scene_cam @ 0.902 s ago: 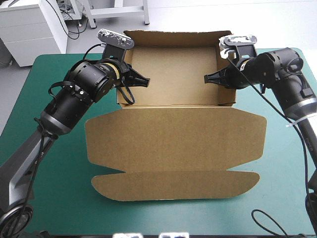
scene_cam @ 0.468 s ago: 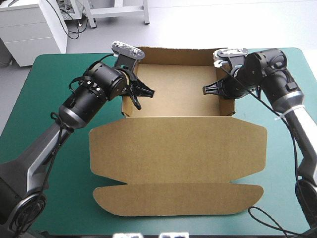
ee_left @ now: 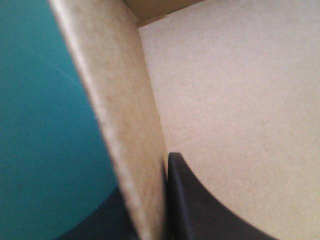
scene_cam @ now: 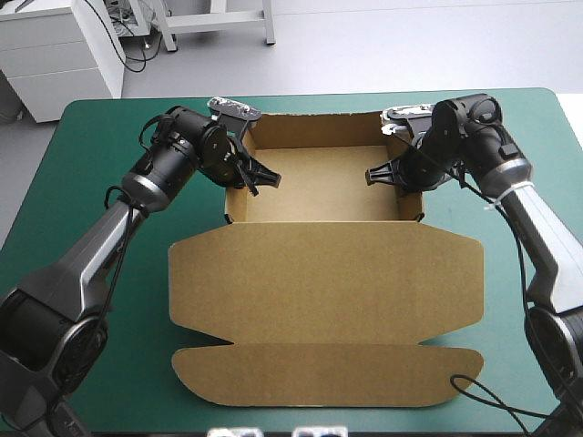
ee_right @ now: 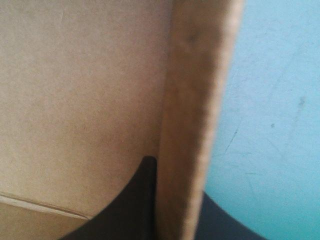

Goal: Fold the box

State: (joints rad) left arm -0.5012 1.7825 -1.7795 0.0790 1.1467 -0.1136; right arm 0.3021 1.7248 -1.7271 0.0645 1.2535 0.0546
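Teal-green table (scene_cam: 510, 364), left hand (scene_cam: 264, 179), right hand (scene_cam: 375, 175) gripping box (scene_cam: 319, 282) walls

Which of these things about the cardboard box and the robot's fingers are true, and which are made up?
1. The brown cardboard box is an open tray with its lid sticking out above the teal-green table cover. True.
2. The left arm's black fingers are holding the lid. False: they are shut on the tray's left wall, one finger inside the tray and one outside.
3. The right arm's black fingers have the tray's right wall between them. True.
4. The flat lid stretches toward the far edge of the table. False: it lies on the near side of the tray, toward the robot.
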